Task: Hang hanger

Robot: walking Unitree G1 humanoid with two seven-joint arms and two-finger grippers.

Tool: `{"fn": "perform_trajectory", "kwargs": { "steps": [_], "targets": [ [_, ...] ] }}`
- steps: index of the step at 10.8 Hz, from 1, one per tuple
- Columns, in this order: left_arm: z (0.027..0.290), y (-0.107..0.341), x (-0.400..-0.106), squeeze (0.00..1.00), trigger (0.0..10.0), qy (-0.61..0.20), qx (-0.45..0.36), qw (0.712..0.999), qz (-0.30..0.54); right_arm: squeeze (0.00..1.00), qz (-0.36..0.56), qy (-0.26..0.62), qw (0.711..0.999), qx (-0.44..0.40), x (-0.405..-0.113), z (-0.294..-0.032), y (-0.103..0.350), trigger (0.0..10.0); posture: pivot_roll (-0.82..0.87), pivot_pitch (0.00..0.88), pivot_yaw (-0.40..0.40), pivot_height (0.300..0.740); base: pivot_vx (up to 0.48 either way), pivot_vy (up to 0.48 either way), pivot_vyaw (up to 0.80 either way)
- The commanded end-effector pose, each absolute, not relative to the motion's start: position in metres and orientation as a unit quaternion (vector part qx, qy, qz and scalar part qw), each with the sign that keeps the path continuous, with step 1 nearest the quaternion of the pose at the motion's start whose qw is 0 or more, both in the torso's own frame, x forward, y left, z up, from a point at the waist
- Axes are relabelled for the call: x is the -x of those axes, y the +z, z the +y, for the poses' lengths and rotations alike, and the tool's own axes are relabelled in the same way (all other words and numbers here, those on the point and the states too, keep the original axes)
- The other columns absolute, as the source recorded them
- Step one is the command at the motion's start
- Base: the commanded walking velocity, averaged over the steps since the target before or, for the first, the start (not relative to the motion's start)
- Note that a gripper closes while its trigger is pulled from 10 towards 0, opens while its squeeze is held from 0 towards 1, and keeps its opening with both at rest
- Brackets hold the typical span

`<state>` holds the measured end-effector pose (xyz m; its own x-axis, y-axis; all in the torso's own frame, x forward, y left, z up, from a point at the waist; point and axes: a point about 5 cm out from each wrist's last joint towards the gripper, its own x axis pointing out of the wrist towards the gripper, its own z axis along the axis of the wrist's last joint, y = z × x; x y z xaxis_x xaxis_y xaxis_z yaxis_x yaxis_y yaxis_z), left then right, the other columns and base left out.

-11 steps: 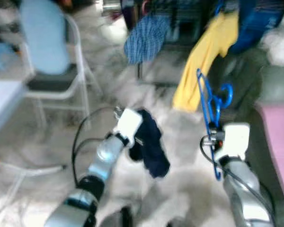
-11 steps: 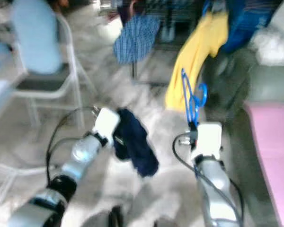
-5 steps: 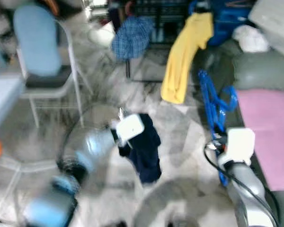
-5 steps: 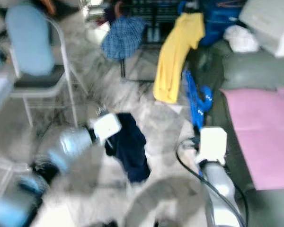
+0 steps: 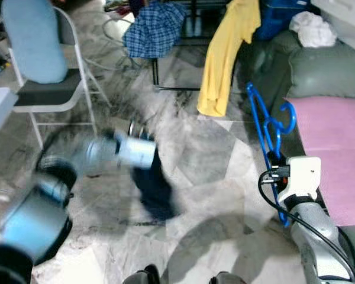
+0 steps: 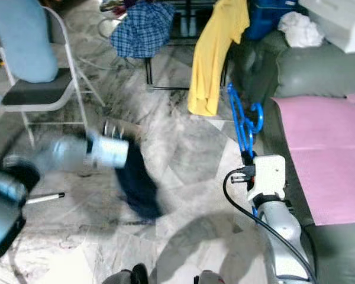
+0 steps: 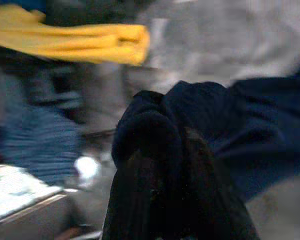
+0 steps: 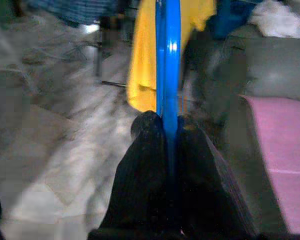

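Carry phase. Right gripper (image 8: 169,131) pinches the blue hanger (image 5: 265,127) upright, near the sofa (image 5: 319,74). Left gripper (image 7: 162,145), blurred, seems clamped on a dark garment (image 5: 154,186). Next: bring the hook to the rack (image 5: 189,41), probably.

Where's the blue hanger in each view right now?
Left eye: hanger right of centre, above the right gripper.
Right eye: hanger right of centre.
Right wrist: upright between the fingers.
Left wrist: cannot make it out.
Shared landmark: yellow shirt.
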<state>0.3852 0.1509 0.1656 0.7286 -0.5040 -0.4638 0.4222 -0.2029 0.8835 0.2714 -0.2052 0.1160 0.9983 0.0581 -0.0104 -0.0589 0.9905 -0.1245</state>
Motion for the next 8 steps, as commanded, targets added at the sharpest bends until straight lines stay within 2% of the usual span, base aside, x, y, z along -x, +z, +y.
{"fn": "perform_trajectory", "kwargs": {
  "steps": [1,2,4,6,8],
  "targets": [
    [0.157,0.169,-0.385,0.00,10.0,-0.358,-0.700,0.617,-0.043,0.00,0.008,0.056,0.997,0.054,-0.270,-0.198,0.115,10.0,-0.23,0.164,0.088,0.740,0.000,0.000,0.00],
    [0.153,0.180,-0.389,0.00,10.0,-0.329,-0.745,0.573,-0.094,0.00,0.019,0.101,0.994,0.049,-0.265,-0.193,0.113,10.0,-0.23,0.171,0.098,0.740,0.000,0.000,0.00],
    [0.145,0.190,-0.393,0.00,10.0,-0.302,-0.779,0.527,-0.155,0.00,0.033,0.150,0.987,0.052,-0.261,-0.193,0.113,10.0,-0.24,0.173,0.103,0.740,0.000,0.000,0.00],
    [0.140,0.195,-0.393,0.00,10.0,-0.291,-0.786,0.511,-0.192,0.00,0.048,0.195,0.978,0.052,-0.255,-0.193,0.115,10.0,-0.25,0.173,0.101,0.740,0.000,0.000,0.00],
    [0.137,0.203,-0.394,0.00,10.0,-0.272,-0.781,0.511,-0.233,0.00,0.076,0.257,0.962,0.044,-0.245,-0.189,0.112,10.0,-0.25,0.176,0.099,0.740,0.000,0.000,0.00]
  ]
}}
